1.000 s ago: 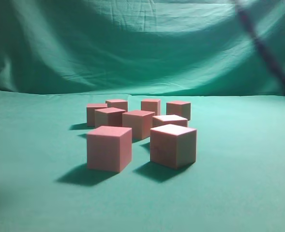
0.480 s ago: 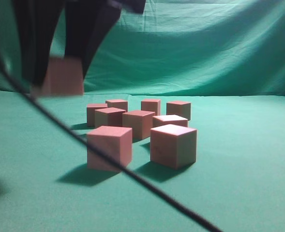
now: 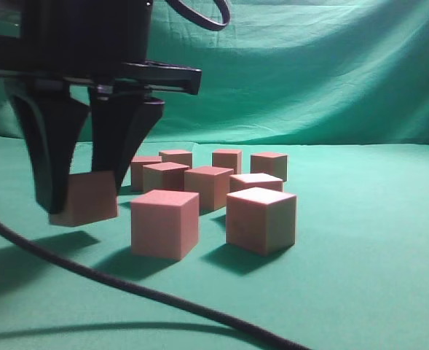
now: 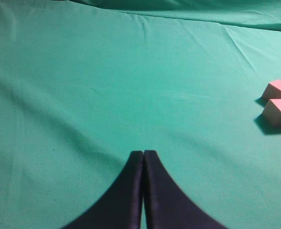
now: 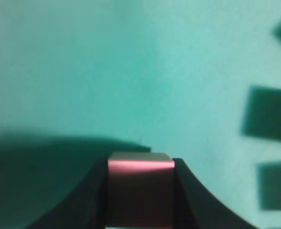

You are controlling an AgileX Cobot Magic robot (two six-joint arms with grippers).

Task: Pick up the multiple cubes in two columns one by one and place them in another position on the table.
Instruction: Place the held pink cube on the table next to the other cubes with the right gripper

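Several cubes with reddish-pink tops stand in a cluster on the green table [image 3: 360, 277]. The nearest two are a left one [image 3: 165, 222] and a right one [image 3: 261, 219]. To their left my right gripper [image 3: 81, 191] hangs low over the cloth, shut on one cube [image 3: 90, 200] whose shadow lies just below it. The right wrist view shows that cube [image 5: 140, 191] squeezed between the black fingers of my right gripper [image 5: 140, 164]. My left gripper [image 4: 143, 152] is shut and empty over bare cloth, with two cubes [image 4: 277, 88] [image 4: 278, 110] far to its right.
A black cable [image 3: 127, 284] trails across the foreground cloth from the left edge to the bottom. A wrinkled green backdrop [image 3: 309, 73] rises behind the table. Open cloth lies left of and in front of the cluster.
The right gripper swung into view at the left with a cube in its grip and came down close to the cloth. Its cable moved from the upper right to the foreground.
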